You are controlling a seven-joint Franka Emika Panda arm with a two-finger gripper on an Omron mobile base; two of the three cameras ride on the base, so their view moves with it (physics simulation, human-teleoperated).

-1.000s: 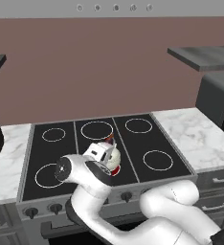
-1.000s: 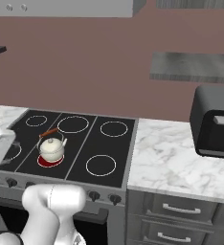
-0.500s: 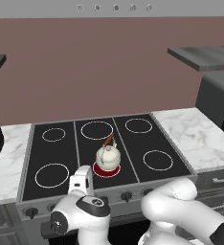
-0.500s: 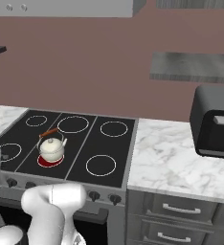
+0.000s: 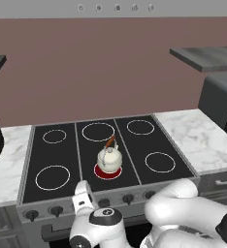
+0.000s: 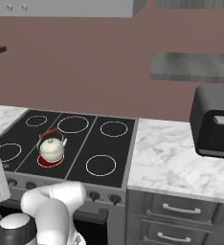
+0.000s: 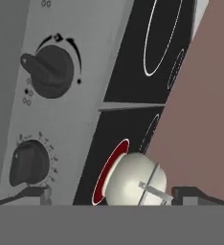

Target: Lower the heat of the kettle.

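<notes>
— Where is the kettle (image 5: 109,158) sitting?

— You'll find it on the stove (image 5: 42,153), upright on the front middle burner (image 5: 107,171), whose ring glows red under it. Its reddish-brown handle arches over the lid. In the hand view the kettle (image 7: 135,179) shows as a pale round body low in the frame, with the red ring (image 7: 107,168) curving beside it.

— And the knobs?

— You can see a row of dark knobs (image 5: 128,198) along the stove's front panel, just below the kettle's burner. In the hand view two of them are close: one knob (image 7: 49,71) farther from the kettle, and a second knob (image 7: 29,163) nearer to it.

— What about the claw?

— The claw (image 5: 83,197) is in front of the stove's front panel, near the knobs and left of the kettle. Its fingers are apart. Beyond the stove, a dark toaster (image 6: 213,121) stands on the marble desk (image 6: 173,160), well right of the kettle.
</notes>
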